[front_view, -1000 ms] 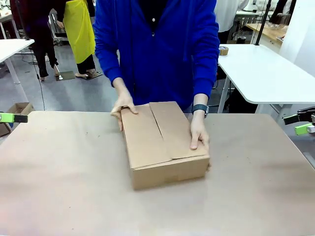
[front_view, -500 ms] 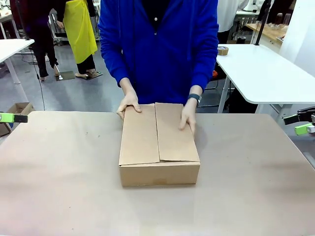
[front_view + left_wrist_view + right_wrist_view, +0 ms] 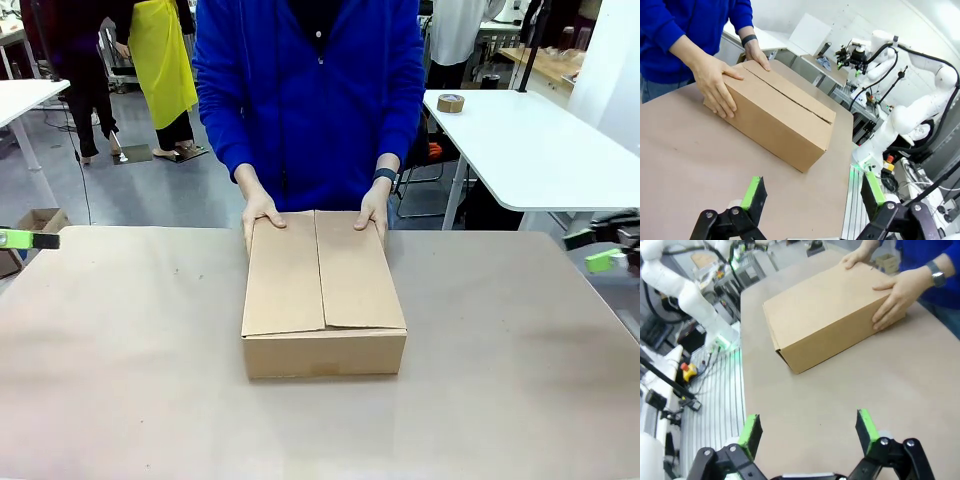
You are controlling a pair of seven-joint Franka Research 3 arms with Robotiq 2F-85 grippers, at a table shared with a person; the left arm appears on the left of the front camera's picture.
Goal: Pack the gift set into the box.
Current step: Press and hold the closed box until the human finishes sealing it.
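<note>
The box [image 3: 322, 290] was seen set at the middle of the counter [image 3: 120, 380], its top flaps folded shut so that 1 seam ran along the lid. Its far end was touched by a person in a blue top, with 1 hand [image 3: 262, 212] laid on 1 far corner and the other hand [image 3: 372, 213] on the second. The left gripper [image 3: 811, 192] was seen well apart from the box at the counter's left edge, its fingers spread wide with nothing between them. The right gripper [image 3: 808, 427] was likewise released and empty, near the right edge.
</note>
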